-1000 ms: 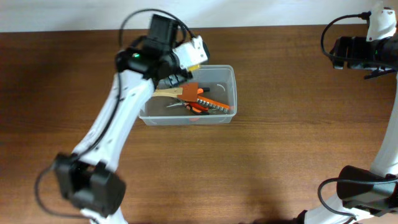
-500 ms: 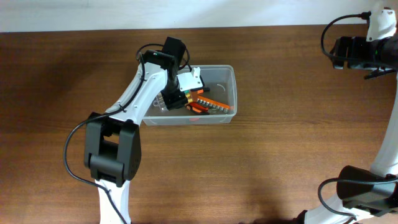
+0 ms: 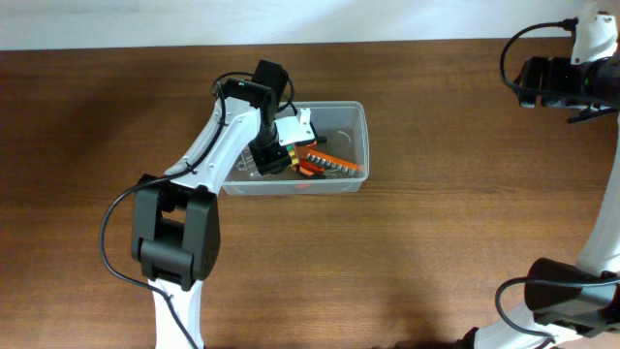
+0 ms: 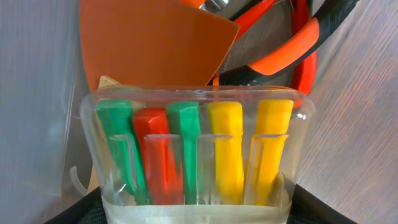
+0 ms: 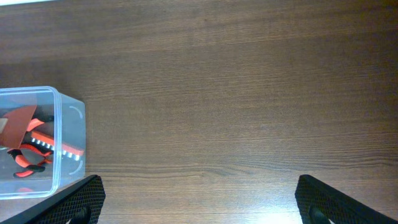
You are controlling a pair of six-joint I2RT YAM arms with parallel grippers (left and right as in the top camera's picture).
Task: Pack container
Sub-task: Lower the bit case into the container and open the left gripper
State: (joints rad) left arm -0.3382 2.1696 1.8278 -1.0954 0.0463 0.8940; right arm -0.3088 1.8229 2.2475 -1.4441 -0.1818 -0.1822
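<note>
The container (image 3: 360, 126) is a clear tub at the table's back middle. It also shows at the left edge of the right wrist view (image 5: 68, 106). Inside lie orange-handled pliers (image 4: 303, 53), an orange-brown scraper blade (image 4: 149, 43) and an orange strip of bits (image 3: 334, 163). My left gripper (image 3: 275, 147) is down inside the container's left half, shut on a small clear case of green, red and yellow bits (image 4: 196, 146); its fingers (image 4: 196, 214) sit at the case's two sides. My right gripper (image 3: 542, 82) is far off at the back right, open and empty (image 5: 199, 202).
Bare brown wooden table (image 5: 217, 93) lies all round the container. A pale wall strip (image 3: 387, 19) runs along the table's far edge. The left arm's base (image 3: 174, 242) stands at the front left, the right arm's base (image 3: 567, 301) at the front right.
Since a second ago my left arm has swung its elbow in and lowered the case into the container's left half. It has barely moved in the last half second. The right arm is still.
</note>
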